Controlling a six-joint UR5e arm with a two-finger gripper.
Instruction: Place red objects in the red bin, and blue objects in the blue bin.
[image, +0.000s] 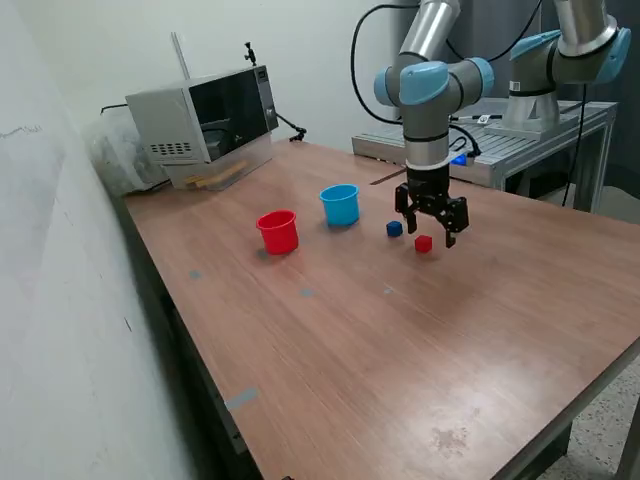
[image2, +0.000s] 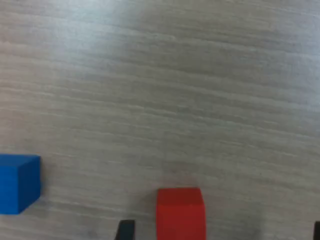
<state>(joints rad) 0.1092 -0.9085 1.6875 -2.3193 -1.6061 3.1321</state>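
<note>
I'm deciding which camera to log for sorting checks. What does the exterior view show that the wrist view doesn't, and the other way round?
Only the exterior view shows the red cup, the light blue cup, the microwave, the arm, and the open pincer hovering just above the cubes. Only the wrist view shows the table's wood grain close up and the red cube lying between the dark fingertips at the frame edge. Both show one red cube and one blue cube lying apart on the table.

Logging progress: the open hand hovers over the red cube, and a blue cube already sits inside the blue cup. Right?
Not quite. The exterior view shows the blue cube on the table, beside the blue cup, not inside. The open hand does hover over the red cube.
</note>
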